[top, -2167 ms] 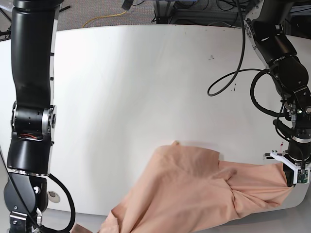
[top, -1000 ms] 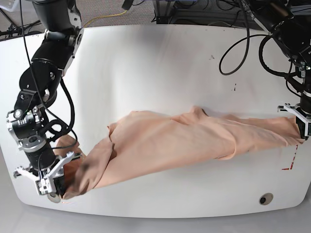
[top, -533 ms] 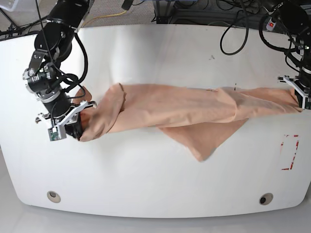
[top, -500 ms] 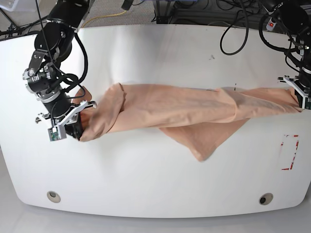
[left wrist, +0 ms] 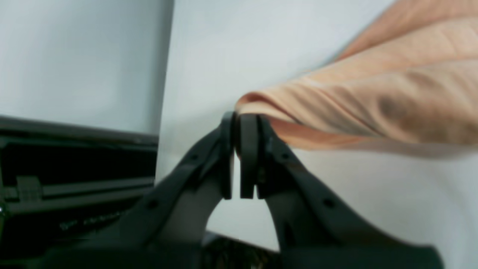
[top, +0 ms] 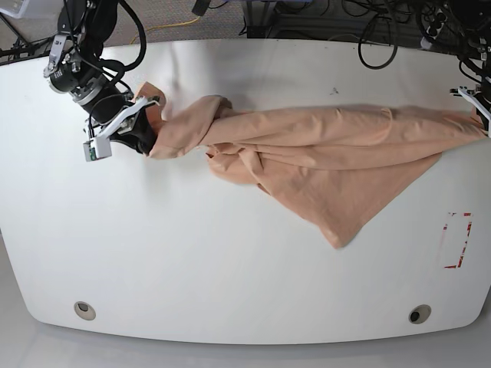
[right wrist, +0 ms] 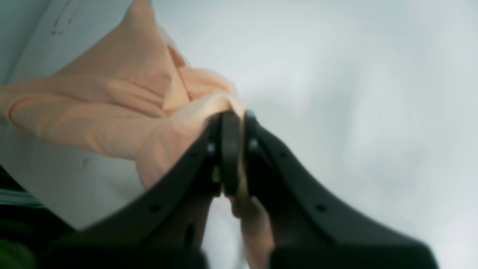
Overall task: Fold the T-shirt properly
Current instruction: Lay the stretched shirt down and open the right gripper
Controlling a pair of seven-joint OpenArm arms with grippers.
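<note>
The peach-pink T-shirt [top: 322, 149] stretches across the far half of the white table [top: 230, 261], with a loose triangular flap hanging toward the front. My right gripper [top: 146, 140], on the base view's left, is shut on one bunched end of the T-shirt [right wrist: 123, 112]. My left gripper [top: 485, 115], at the base view's right edge, is shut on the other end of the T-shirt [left wrist: 366, 104]. In both wrist views the jaws stand pressed together with cloth pinched at the tips.
A red rectangular mark [top: 456, 239] is on the table near its right edge. Two round holes [top: 85, 310] [top: 418, 314] sit near the front edge. Cables and dark equipment [top: 307, 15] lie behind the far edge.
Both grippers have carried the shirt farther back on the table. The cloth is pulled wider, and the hanging flap has grown larger and shifted right.
</note>
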